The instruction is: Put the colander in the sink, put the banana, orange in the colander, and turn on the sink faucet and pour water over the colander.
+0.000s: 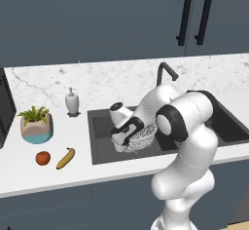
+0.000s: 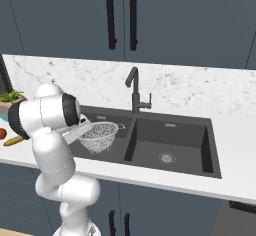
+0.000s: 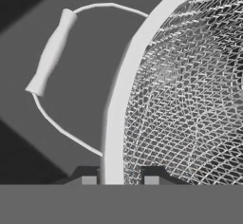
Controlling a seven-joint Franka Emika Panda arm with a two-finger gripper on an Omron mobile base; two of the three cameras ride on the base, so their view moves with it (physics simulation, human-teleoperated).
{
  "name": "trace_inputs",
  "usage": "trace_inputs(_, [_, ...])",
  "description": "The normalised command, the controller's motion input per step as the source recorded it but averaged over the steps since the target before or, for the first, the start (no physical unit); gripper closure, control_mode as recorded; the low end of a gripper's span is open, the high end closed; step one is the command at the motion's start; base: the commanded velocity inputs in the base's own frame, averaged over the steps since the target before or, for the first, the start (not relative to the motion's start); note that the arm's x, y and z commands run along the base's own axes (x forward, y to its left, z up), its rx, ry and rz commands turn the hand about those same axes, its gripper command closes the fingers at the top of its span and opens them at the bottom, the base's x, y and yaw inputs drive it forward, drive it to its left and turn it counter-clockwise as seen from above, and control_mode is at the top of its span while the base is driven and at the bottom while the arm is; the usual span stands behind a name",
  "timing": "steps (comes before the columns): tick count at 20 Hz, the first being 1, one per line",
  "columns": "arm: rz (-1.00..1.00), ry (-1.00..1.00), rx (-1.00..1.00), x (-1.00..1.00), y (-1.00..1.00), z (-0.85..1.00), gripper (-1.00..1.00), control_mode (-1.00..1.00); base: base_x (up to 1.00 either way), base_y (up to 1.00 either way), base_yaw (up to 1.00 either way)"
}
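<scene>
The silvery mesh colander (image 1: 142, 137) (image 2: 102, 134) hangs tilted inside the left basin of the dark sink (image 1: 99, 143) (image 2: 172, 137). My gripper (image 1: 126, 145) (image 2: 85, 129) (image 3: 118, 178) is open around its white rim (image 3: 124, 95). In the hand view one side handle (image 3: 51, 52) sticks out beyond the rim. The banana (image 1: 65, 158) (image 2: 12, 140) and the orange (image 1: 43, 158) (image 2: 1, 133) lie side by side on the counter left of the sink. The dark faucet (image 1: 164, 72) (image 2: 134, 92) stands behind the divider between the basins.
A white soap dispenser (image 1: 72, 101) stands at the sink's back left corner. A potted plant (image 1: 36, 124) sits behind the fruit, and a dark appliance (image 1: 5, 107) is at the far left. The right basin (image 2: 167, 157) shows only its steel drain.
</scene>
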Motion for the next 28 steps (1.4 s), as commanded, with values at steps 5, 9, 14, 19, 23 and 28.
trace_inputs(5, [0.00,0.00,0.02,0.16,0.00,-0.17,1.00,-1.00,0.00,0.00,0.00])
trace_inputs(9, [0.00,0.00,0.03,0.17,0.00,-0.21,1.00,-1.00,0.00,0.00,0.00])
trace_inputs(14, [0.00,0.00,0.03,0.23,-0.02,-0.28,1.00,-1.00,0.00,0.00,0.00])
trace_inputs(19, [0.00,-0.02,0.00,0.24,-0.04,-0.30,1.00,-1.00,0.00,0.00,0.00])
trace_inputs(23, [0.00,-0.04,0.00,0.27,-0.05,-0.28,1.00,-1.00,0.00,0.00,0.00])
trace_inputs(28, [0.00,-0.04,0.00,0.28,-0.13,-0.23,1.00,-1.00,0.00,0.00,0.00])
